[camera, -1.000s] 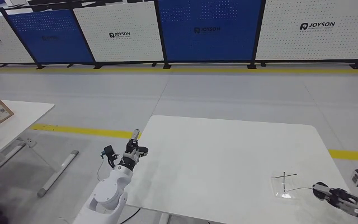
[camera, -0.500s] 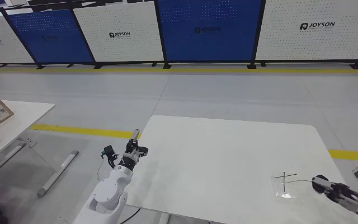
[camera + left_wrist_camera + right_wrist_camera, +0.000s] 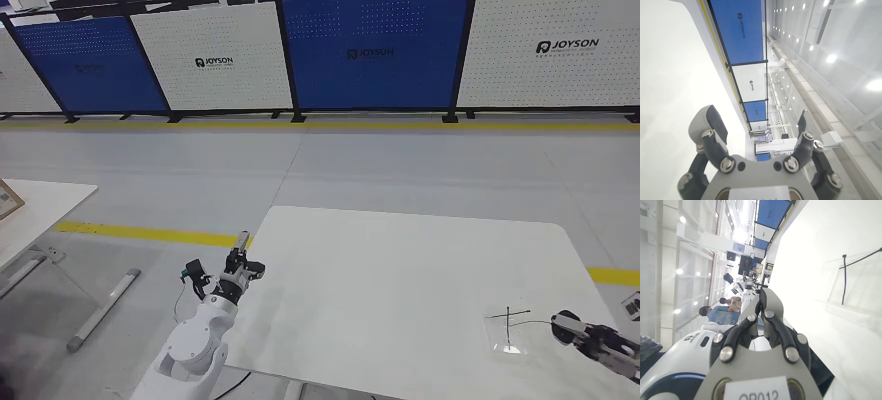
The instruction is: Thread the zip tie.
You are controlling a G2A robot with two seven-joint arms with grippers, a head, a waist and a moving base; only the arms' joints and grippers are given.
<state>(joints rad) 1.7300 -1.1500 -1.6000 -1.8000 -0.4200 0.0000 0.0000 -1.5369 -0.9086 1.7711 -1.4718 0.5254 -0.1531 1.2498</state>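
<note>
Two black zip ties lie crossed on a clear sheet (image 3: 498,341) near the table's front right corner. One zip tie (image 3: 844,281) has its square head at one end; the other zip tie (image 3: 859,259) crosses it near that head. A thin dark strand, a separate tie, sticks out from my right gripper toward the crossed zip ties (image 3: 509,316). My right gripper (image 3: 761,293) is shut just beside the sheet and pinches the strand. My left gripper (image 3: 240,260) hangs open and empty at the table's left edge, its gripper (image 3: 759,113) far from the ties.
The white table (image 3: 400,290) is bare between the two arms. A second table (image 3: 40,205) stands off to the left across the floor. The clear sheet (image 3: 857,291) lies flat close to the front edge.
My right gripper has crept toward the crossed ties and a little away from the front edge. The thin strand in it went from a low curve to a straighter line. The left arm stayed put.
</note>
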